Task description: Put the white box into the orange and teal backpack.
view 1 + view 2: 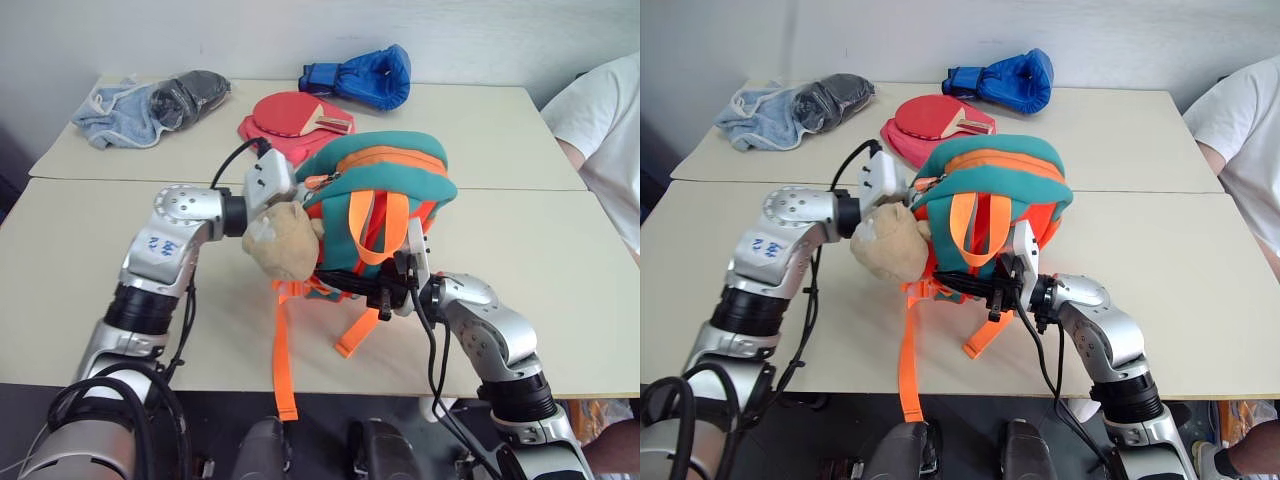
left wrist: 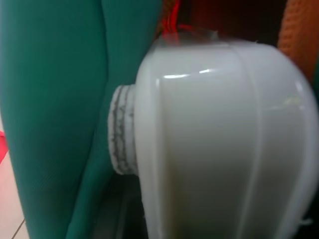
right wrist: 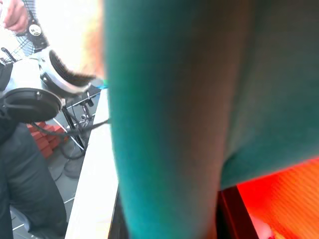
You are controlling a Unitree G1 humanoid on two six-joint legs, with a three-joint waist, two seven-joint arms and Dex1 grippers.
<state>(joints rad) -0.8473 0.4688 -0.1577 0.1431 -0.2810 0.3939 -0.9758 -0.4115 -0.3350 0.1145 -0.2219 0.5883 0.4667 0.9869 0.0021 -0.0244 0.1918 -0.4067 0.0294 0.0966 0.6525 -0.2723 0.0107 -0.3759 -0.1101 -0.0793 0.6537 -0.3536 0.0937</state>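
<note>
While the orange and teal backpack stands upright near the table's front edge, it and the plush bear hide the left gripper fingers, so I can't tell how wide they are. In the left wrist view the white box is just a blurry rounded end nosing toward the bag's dark opening; its length is cut off. The right gripper is clamped tight on the backpack's lower front, one strap dangling past the edge.

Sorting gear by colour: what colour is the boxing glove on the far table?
Blue boxing glove, clearest in the left eye view.
</note>
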